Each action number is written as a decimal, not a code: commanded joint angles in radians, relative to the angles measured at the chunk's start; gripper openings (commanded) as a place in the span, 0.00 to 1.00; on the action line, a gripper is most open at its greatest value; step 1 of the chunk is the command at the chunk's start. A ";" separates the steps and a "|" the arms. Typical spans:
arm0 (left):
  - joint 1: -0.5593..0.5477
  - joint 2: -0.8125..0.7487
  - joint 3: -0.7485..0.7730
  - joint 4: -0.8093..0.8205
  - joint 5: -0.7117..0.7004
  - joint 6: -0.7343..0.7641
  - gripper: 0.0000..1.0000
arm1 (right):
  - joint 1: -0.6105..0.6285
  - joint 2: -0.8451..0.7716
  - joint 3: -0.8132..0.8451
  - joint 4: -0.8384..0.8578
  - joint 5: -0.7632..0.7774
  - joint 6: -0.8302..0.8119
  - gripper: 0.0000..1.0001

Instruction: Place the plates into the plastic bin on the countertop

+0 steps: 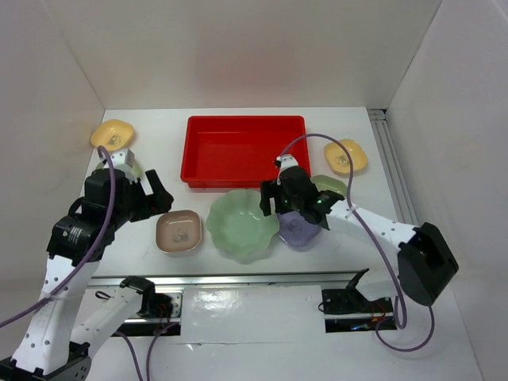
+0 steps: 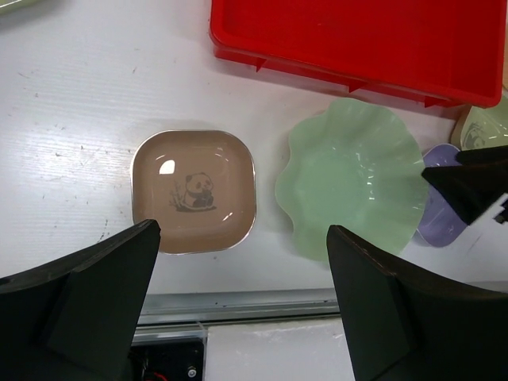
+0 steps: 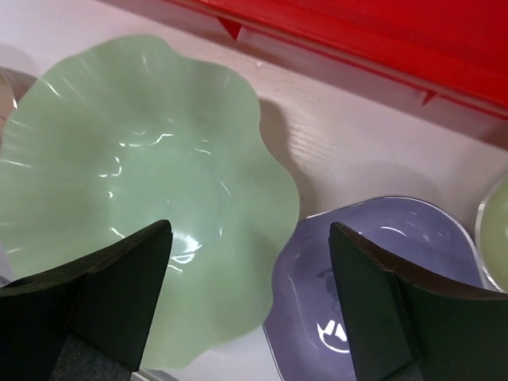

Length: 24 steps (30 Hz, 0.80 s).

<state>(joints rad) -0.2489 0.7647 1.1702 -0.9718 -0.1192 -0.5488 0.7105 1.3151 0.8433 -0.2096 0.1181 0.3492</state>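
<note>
Bright, even overhead light throws soft shadows on the white desk (image 2: 79,95). Glare spots streak the glossy large pale green scalloped dish (image 3: 143,159); focus is fairly sharp.

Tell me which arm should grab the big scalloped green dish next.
Right. The right gripper hangs open, straddling the rim of the large green dish, with one finger over it and the other over the lavender dish. The left gripper, also open, sits higher up, nearer the pinkish dish.
</note>
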 commanded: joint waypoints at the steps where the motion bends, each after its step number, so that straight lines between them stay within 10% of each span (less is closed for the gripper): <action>1: -0.007 -0.019 -0.003 0.045 0.012 0.024 1.00 | -0.002 0.048 0.019 0.119 -0.048 -0.006 0.86; 24: -0.046 -0.010 -0.003 0.045 -0.017 0.024 1.00 | -0.075 0.133 -0.113 0.251 -0.123 0.014 0.71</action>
<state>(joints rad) -0.2794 0.7574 1.1702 -0.9642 -0.1093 -0.5488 0.6350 1.4303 0.7315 -0.0292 0.0082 0.3584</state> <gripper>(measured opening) 0.997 0.721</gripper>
